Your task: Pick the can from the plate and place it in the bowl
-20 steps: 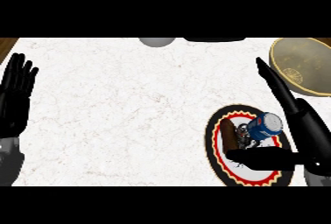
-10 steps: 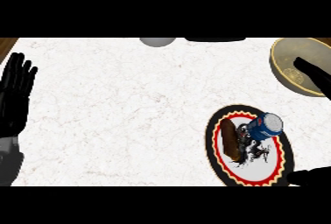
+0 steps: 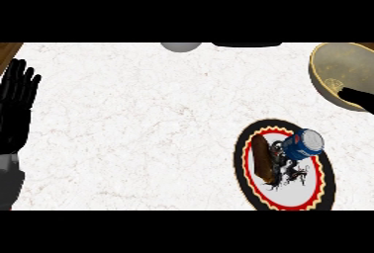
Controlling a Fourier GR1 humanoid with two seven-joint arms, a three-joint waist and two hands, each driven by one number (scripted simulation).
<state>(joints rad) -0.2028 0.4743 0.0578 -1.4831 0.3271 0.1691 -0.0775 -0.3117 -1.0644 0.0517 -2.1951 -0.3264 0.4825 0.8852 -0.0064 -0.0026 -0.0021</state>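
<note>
The blue and white can (image 3: 302, 145) stands upright on the upper right part of the plate (image 3: 242, 159), a white plate with a red and black patterned rim at the lower right. Nothing touches the can. The tan bowl (image 3: 337, 69) stands at the upper right, cut off by the view's edge. Only a small black part of my right hand (image 3: 359, 98) shows at the right edge, over the bowl's lower rim and well above the can. My left hand (image 3: 16, 106) rests open at the left edge, fingers up.
A grey round object (image 3: 181, 46) and a dark flat object (image 3: 247, 44) sit at the counter's far edge. A brown oblong shape (image 3: 261, 159) shows on the plate's left half. Brown wood (image 3: 7, 50) shows at the counter's far left corner.
My right hand has drawn away from beside the can, up and to the right, and now barely shows by the bowl. The can stays on the plate.
</note>
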